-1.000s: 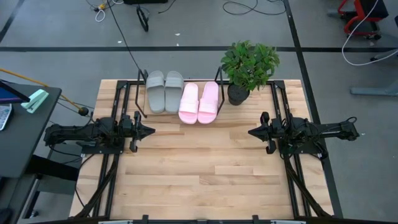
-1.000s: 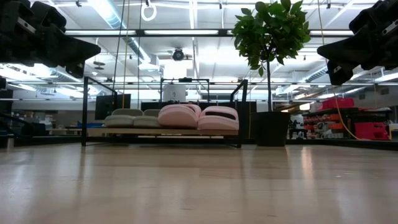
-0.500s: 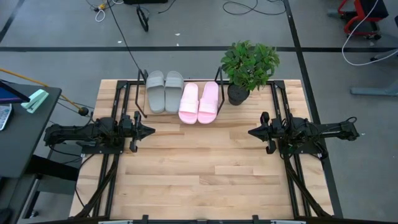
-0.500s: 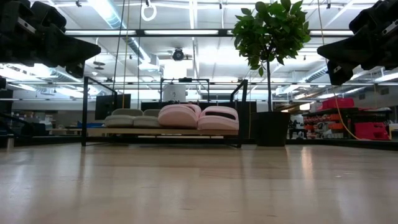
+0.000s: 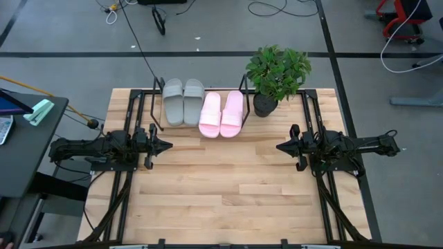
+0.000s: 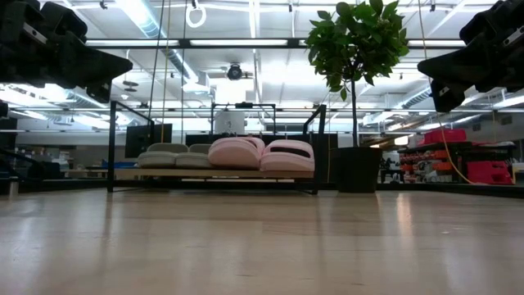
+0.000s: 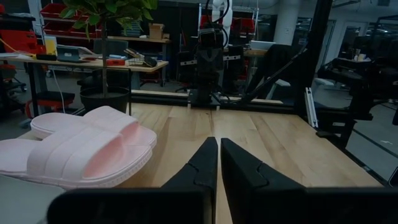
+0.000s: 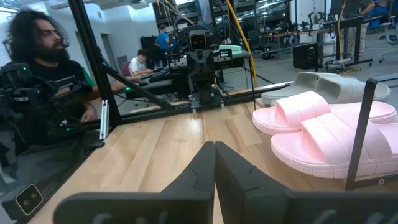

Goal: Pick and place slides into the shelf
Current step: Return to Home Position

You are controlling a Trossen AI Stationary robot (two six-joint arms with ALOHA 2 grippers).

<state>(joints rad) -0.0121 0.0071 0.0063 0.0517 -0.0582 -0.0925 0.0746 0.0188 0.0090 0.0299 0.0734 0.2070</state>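
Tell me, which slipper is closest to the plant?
The pink slide at the row's right end in the high view, beside the potted plant; the other pink slide and both grey-green slides lie farther left.

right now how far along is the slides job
Done: both grey-green slides and both pink slides sit side by side on the shelf. In hand: nothing; the left end effector and right end effector are shut and empty, at opposite sides of the table. Left: seemingly no slide to place.
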